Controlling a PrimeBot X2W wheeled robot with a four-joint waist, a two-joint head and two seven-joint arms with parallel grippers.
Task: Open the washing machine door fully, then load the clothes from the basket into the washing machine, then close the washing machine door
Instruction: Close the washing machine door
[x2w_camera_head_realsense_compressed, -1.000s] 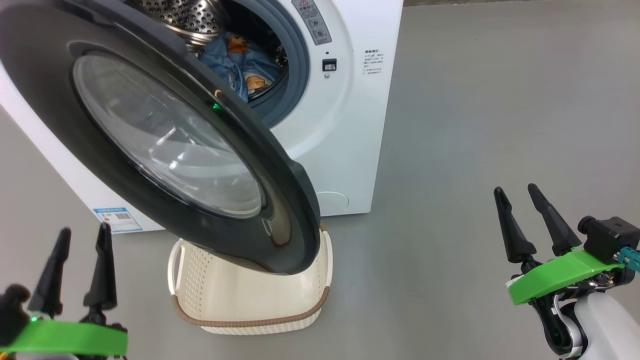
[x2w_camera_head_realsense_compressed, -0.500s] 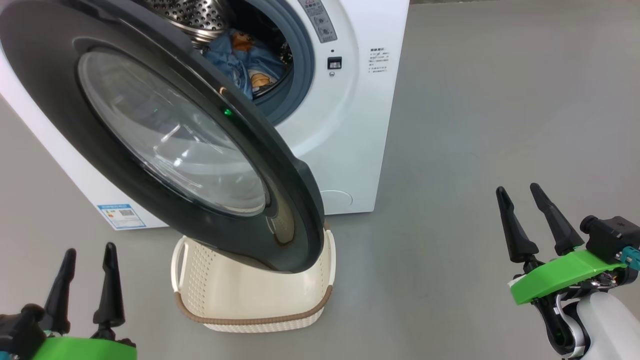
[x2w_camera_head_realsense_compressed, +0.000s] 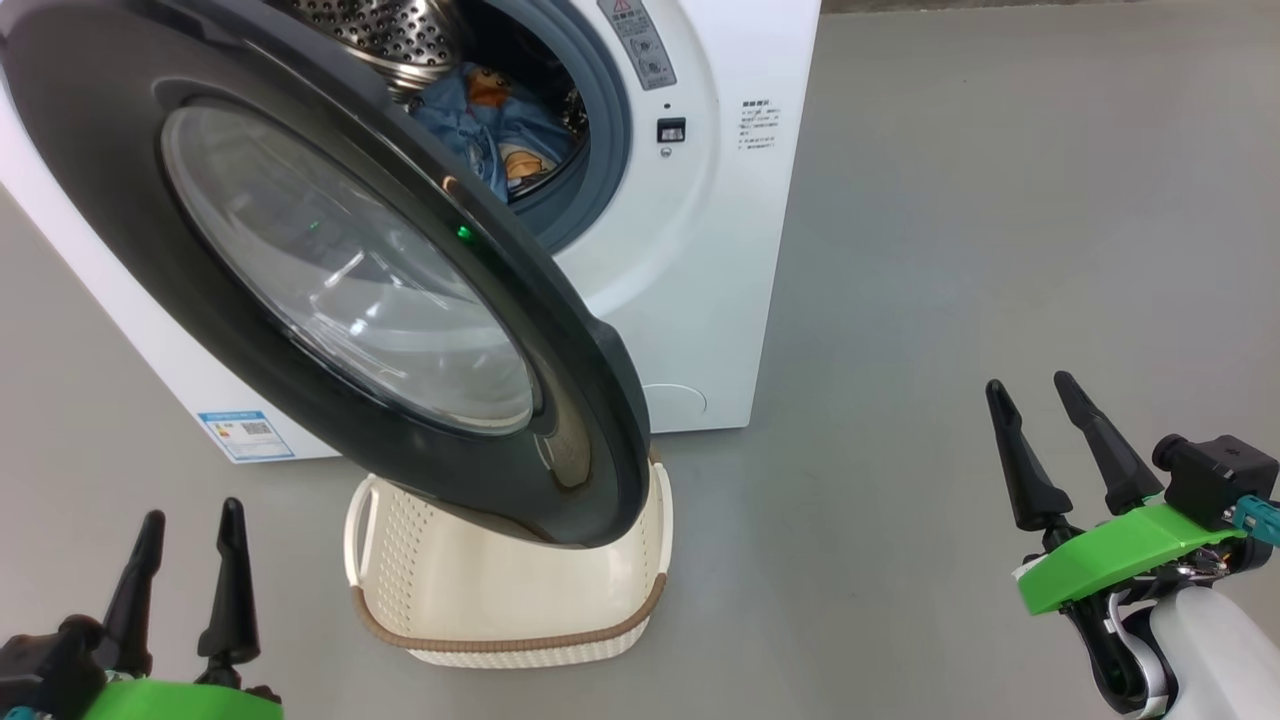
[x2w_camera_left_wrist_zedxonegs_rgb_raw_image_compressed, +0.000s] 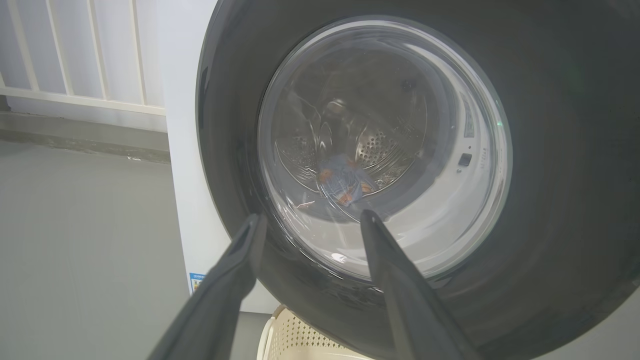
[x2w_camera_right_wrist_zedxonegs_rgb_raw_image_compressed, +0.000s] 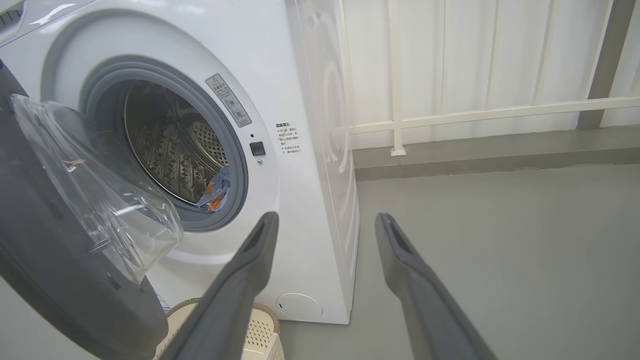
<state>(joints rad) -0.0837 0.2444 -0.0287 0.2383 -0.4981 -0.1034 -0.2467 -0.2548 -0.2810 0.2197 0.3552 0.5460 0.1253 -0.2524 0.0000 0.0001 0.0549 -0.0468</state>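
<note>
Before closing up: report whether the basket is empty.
Empty as far as visible: the basket shows bare cream walls, no fabric; the washing machine door hides its back part.

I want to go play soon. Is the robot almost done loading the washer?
Nearly. Done: the clothes lie inside the washing machine, and the part of the basket that shows is bare. In hand: nothing; the left gripper and right gripper are both open, touching nothing. Left: the washing machine door stands open and needs closing.
</note>
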